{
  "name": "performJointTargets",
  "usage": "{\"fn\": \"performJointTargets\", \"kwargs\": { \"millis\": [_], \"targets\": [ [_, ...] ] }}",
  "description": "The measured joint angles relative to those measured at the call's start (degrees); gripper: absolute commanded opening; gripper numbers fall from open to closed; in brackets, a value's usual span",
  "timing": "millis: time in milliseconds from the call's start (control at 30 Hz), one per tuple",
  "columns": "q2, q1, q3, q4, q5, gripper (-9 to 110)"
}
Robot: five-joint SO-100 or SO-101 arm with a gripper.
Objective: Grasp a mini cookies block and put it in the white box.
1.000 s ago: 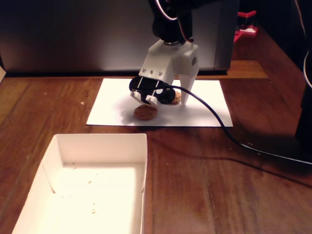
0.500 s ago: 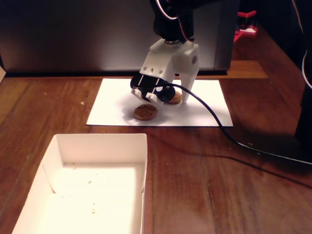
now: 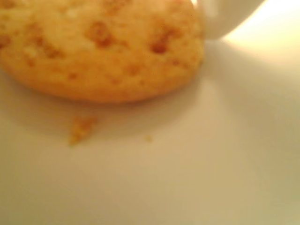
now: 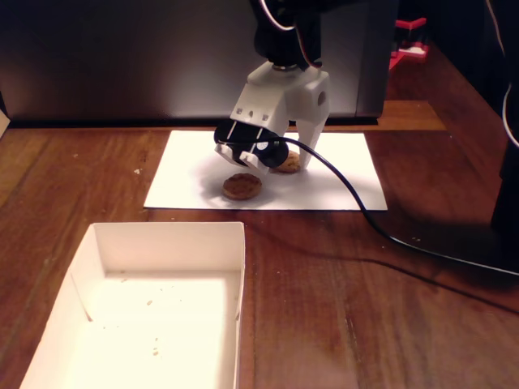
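Fixed view, nearest: white box (image 4: 162,243) is seen holding only crumbs, no cookie delivered | paper sheet (image 4: 340,190) beyond: one cookie (image 4: 242,186) lies untouched | farther cookie (image 4: 286,164) is straddled by the jaws (image 4: 284,162), spread apart, not clamped | wrist view: that cookie (image 3: 101,47) rests on paper, one fingertip (image 3: 225,16) just beside | grasp, lift, drop remain.

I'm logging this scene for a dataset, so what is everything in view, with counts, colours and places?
Cookies: two, brown, on the paper; one in front, one partly behind the gripper.
Paper sheet: one, white, flat on the table's far half.
Box: one, white, open-topped, near left; only crumbs inside.
Table: one, dark brown wood.
Cable: one, black, trailing right.
Gripper: one, white, low over the paper at the rear cookie; closure unclear.
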Motion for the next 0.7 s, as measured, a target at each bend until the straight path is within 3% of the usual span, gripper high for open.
{"fn": "performJointTargets", "kwargs": {
  "millis": [300,700],
  "targets": [
    [0.00,0.53,-0.18,0.00,-0.44,23],
    [-1.14,0.53,-0.26,-1.76,-0.70,18]
  ]
}}
